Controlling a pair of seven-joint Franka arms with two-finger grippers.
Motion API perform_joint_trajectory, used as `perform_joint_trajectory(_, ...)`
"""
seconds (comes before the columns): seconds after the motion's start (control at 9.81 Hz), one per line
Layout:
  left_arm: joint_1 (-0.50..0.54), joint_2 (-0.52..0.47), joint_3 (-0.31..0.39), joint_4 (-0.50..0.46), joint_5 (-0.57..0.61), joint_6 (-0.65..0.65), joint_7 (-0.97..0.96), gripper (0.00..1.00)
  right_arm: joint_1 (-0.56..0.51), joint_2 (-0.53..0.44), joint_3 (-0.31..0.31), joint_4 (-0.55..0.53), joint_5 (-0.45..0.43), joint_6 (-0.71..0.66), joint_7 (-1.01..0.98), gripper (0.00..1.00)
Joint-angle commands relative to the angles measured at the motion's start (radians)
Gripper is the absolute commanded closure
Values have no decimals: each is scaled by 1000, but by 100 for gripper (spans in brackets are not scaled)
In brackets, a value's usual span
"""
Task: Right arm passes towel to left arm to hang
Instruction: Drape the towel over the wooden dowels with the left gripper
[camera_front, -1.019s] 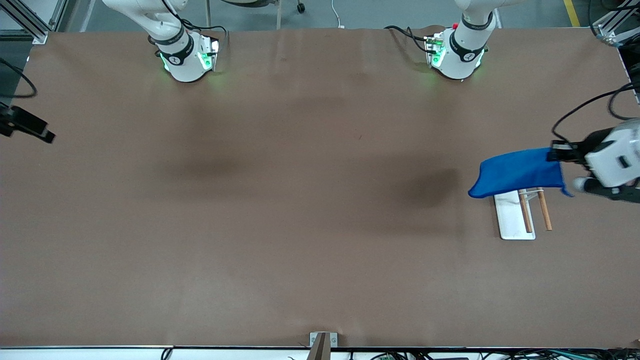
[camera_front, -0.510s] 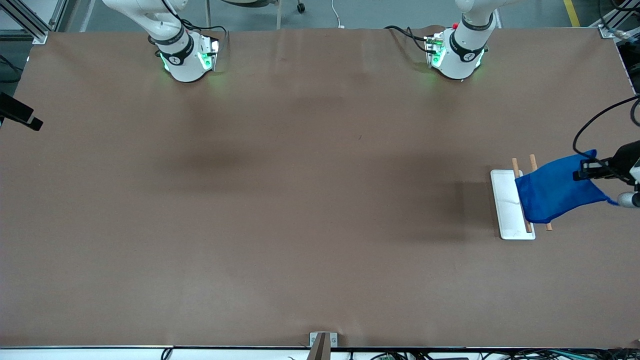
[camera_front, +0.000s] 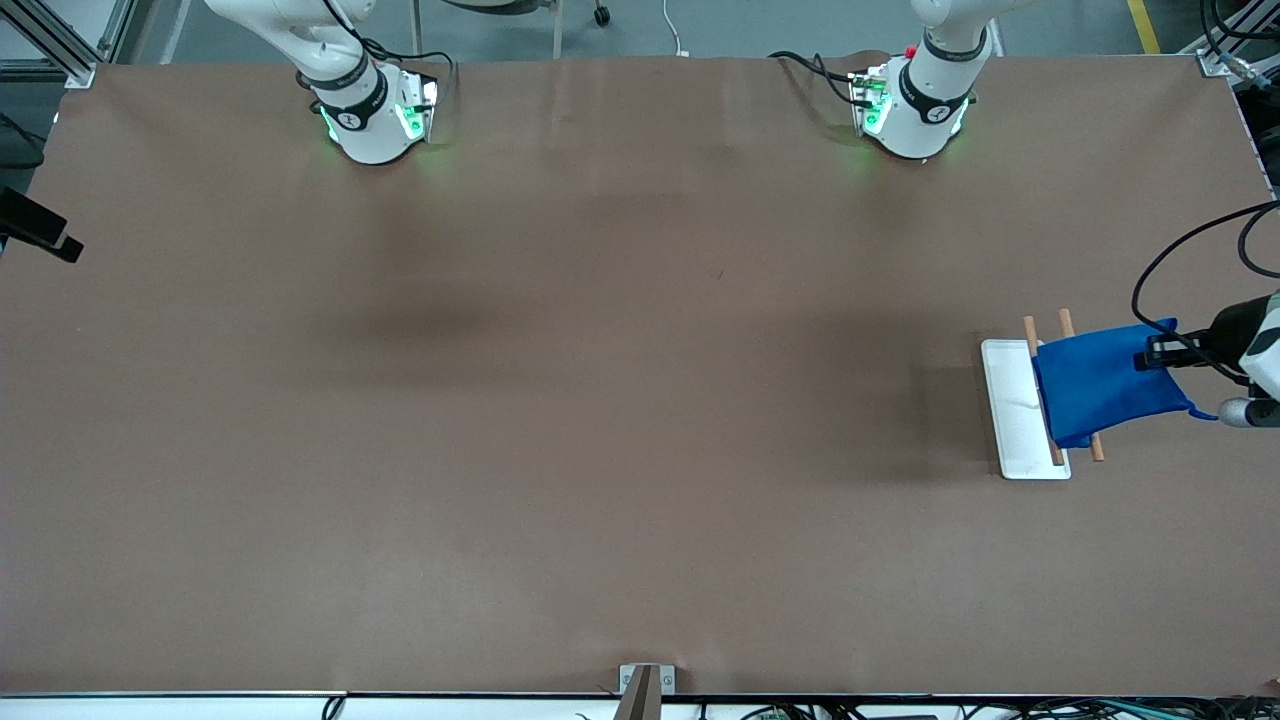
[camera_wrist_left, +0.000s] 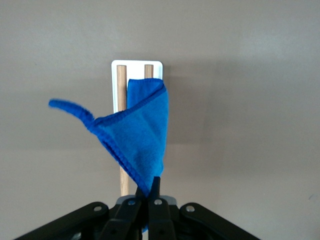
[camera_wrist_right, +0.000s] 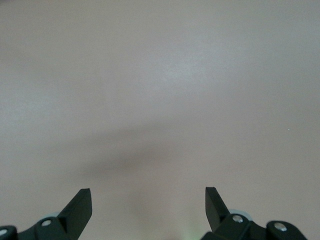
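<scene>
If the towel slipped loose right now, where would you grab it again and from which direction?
Judging by its pose, take the towel at the bunched corner the left end effector pinches now, coming in from above at the left arm's end of the table. The rest drapes over the rack's wooden rods, so that corner is a free, gathered part. The right end effector waits open elsewhere.

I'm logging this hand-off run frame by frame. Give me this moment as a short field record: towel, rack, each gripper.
towel: blue towel, pinched at one edge, draped over the rack's wooden rods
rack: white rack, toward the left arm's end of the table
left gripper: left gripper, fingers shut on the towel, over the table beside the rack
right gripper: right gripper, fingers open, holding nothing, over bare table; this arm waits
</scene>
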Motion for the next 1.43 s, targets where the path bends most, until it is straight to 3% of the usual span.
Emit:
perform_joint_trajectory(0.0, 7, 11, 0, -55, 13, 36, 9, 100, -7, 0, 7, 11, -13, -8, -13, 0)
perform_joint_trajectory(0.2, 8, 22, 5, -87, 13, 51, 9, 100, -7, 0, 5, 11, -12, -8, -19, 0)
perform_joint_trajectory(0.61, 39, 50, 124, -124, 1, 75, 14, 100, -7, 0, 4, 11, -12, -10, -21, 0)
perform_joint_trajectory(1.02, 53, 100, 140, -147, 2, 101, 18, 97, -9, 0, 2, 11, -12, -10, -21, 0)
perform_joint_trajectory(1.12, 50, 108, 140, -150, 2, 102, 17, 90, -9, 0, 2, 11, -10, -10, -21, 0)
perform_joint_trajectory(1.32, 44, 104, 140, -143, 4, 102, 8, 47, -9, 0, 2, 11, -12, -10, -21, 0)
